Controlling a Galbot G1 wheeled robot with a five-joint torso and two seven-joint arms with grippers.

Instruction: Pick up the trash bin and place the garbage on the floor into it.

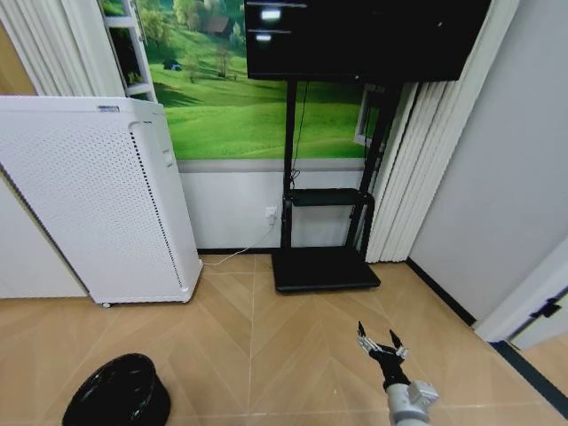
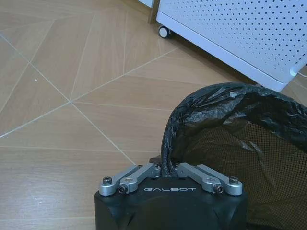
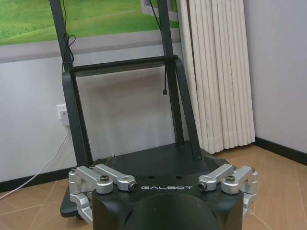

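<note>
A white perforated appliance (image 1: 98, 200) on small wheels stands on the wood floor (image 1: 266, 328) against the wall. Beside it, a black TV stand (image 1: 324, 266) carries a dark screen (image 1: 364, 35) before a green meadow mural (image 1: 231, 106), with white pleated curtains (image 1: 408, 169) alongside.

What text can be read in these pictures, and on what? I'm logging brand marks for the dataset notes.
"GALBOT" on the left gripper body, which is shut on the trash bin rim.
"GALBOT" on the right gripper body, fingers open.
A small label on the white appliance top edge: too small to read.
</note>
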